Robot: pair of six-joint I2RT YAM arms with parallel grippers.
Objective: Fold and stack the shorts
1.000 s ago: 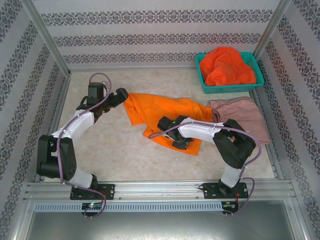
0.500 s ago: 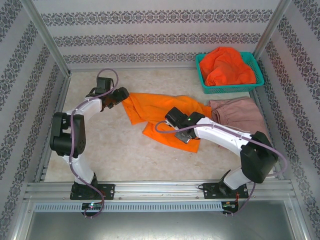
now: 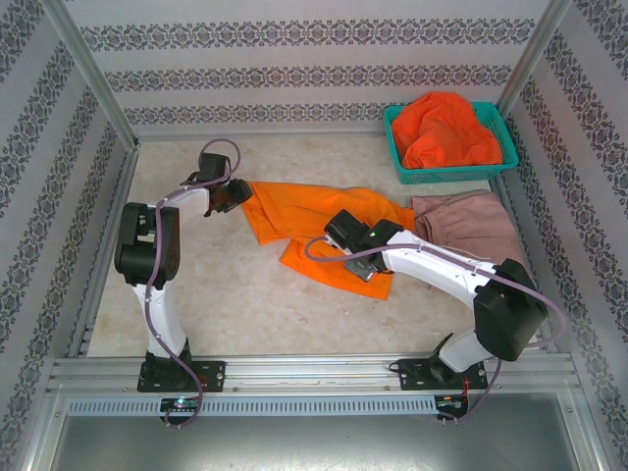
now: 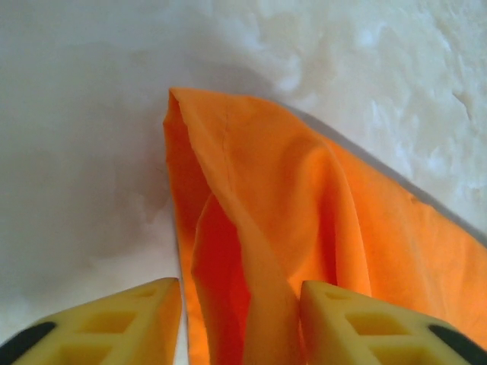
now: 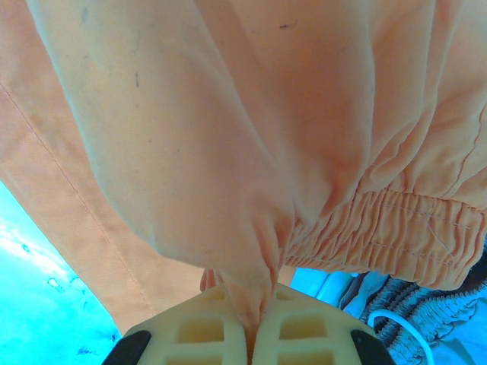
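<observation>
Orange shorts (image 3: 314, 218) lie spread across the middle of the table. My left gripper (image 3: 238, 194) is at their far-left corner. In the left wrist view its yellow fingers (image 4: 122, 323) stand apart, and a raised fold of the orange shorts (image 4: 259, 228) sits between them against the right finger. My right gripper (image 3: 361, 267) is shut on the near edge of the shorts, with the cloth (image 5: 228, 137) pinched and bunched between its pads (image 5: 202, 331). Dusty pink shorts (image 3: 473, 228) lie flat at the right. Bright red-orange shorts (image 3: 446, 128) are heaped in the basket.
A teal mesh basket (image 3: 502, 123) stands in the far right corner, just behind the pink shorts. Metal frame rails (image 3: 294, 371) and patterned walls enclose the table. Bare tabletop (image 3: 226, 294) lies in front of the orange shorts.
My left arm has reached forward and down, and its jaws have narrowed around the corner of the shorts. The right gripper has shut on the near edge and shifted slightly.
</observation>
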